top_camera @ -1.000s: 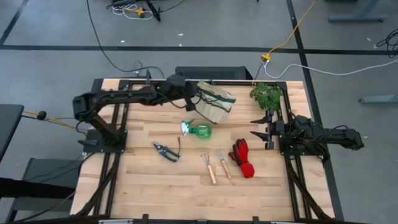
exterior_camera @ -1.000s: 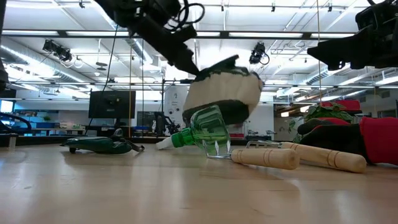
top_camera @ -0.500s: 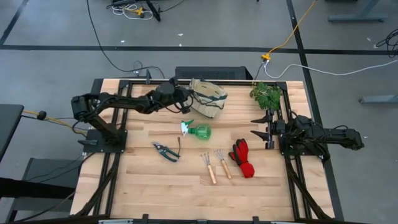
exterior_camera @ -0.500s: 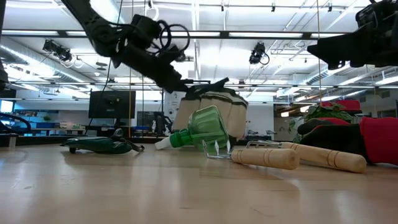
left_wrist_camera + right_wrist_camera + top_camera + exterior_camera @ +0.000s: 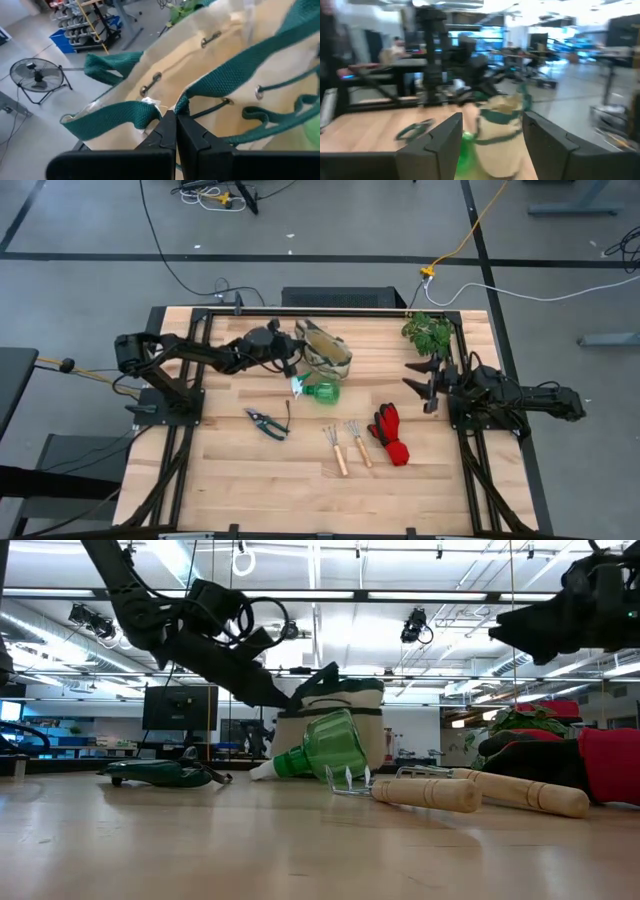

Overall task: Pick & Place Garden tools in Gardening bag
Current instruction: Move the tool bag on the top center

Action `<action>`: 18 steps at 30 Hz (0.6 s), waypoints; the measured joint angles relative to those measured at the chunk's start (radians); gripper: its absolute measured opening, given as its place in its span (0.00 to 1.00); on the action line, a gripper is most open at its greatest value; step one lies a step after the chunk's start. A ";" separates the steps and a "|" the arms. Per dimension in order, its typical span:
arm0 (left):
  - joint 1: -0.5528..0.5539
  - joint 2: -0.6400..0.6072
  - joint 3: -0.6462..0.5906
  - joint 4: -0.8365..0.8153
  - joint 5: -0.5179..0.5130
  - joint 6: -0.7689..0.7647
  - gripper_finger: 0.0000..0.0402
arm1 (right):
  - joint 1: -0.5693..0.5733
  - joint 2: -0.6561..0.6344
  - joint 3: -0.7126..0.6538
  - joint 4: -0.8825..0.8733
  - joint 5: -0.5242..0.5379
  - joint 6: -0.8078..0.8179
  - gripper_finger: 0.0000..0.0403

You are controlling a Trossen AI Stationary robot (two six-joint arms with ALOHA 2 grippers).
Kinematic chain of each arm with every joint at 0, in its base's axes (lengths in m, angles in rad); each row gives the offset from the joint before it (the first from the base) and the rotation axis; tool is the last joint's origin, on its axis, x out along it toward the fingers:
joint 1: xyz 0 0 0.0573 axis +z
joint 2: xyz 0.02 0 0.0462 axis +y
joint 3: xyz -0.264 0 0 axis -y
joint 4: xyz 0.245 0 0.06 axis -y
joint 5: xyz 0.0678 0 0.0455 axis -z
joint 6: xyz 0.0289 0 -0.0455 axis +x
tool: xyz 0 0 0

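Gardening bag (image 5: 326, 351), upright at table rear, rim pinched by left gripper (image 5: 296, 352).
Spray bottle (image 5: 318, 390) lies just in front, nearer this arm; right gripper (image 5: 418, 387) moving, fingers spread, empty.

In the high view the lower part of the bench (image 5: 300, 490) lies bare, open for passage. Across the middle, shears (image 5: 268, 423), rakes (image 5: 347, 445) and gloves (image 5: 391, 434) form a loose row with gaps between. The bottle (image 5: 318, 389) sits just beside the bag (image 5: 328, 352), crowding its near side; a plant (image 5: 429, 333) fills the upper right corner.
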State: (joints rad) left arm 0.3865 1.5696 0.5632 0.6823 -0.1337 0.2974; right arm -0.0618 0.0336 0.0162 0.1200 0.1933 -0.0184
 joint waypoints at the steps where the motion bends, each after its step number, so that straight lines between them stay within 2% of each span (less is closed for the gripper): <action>1: -0.007 0.000 -0.001 -0.003 0.000 -0.001 0.01 | 0.000 0.005 0.000 0.005 0.019 0.008 0.52; 7: -0.044 0.000 -0.001 0.010 0.001 0.001 0.01 | 0.000 0.098 0.000 0.145 0.028 0.044 0.52; 12: -0.051 0.000 -0.001 0.010 0.000 0.000 0.01 | -0.001 0.261 0.003 0.293 0.062 0.043 0.52; 18: -0.051 0.000 -0.001 0.010 0.006 -0.006 0.02 | -0.001 0.515 0.118 0.314 0.079 0.062 0.52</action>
State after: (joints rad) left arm 0.3359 1.5700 0.5625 0.6922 -0.1279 0.2910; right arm -0.0624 0.5486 0.1341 0.4343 0.2726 0.0440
